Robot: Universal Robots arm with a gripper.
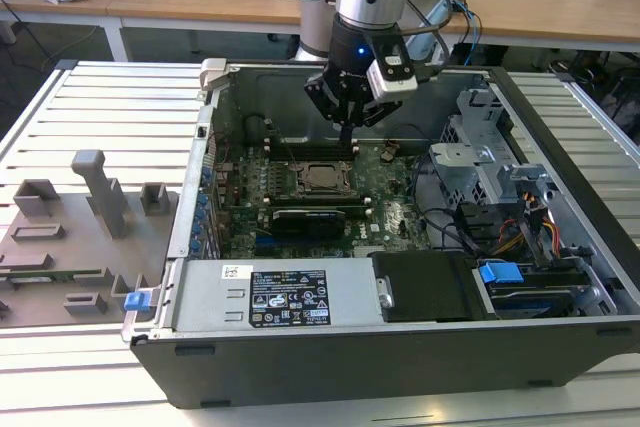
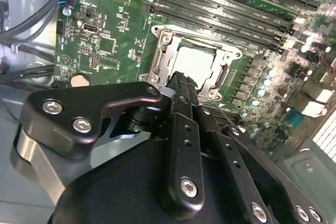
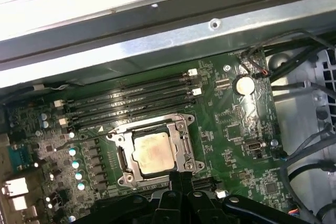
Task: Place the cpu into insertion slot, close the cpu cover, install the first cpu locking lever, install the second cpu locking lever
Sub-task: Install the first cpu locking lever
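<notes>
cpu flat, top up, under cpu cover

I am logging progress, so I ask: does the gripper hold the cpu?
No, in the first wrist view the cpu lies flat in the slot, while the gripper is at the slot's edge.

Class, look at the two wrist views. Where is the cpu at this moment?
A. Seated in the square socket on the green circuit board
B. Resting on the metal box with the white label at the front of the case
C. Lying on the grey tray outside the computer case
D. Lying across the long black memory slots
A: in both wrist views the cpu shows its dull silver top lying flat inside the metal-rimmed insertion slot on the green circuit board.
</notes>
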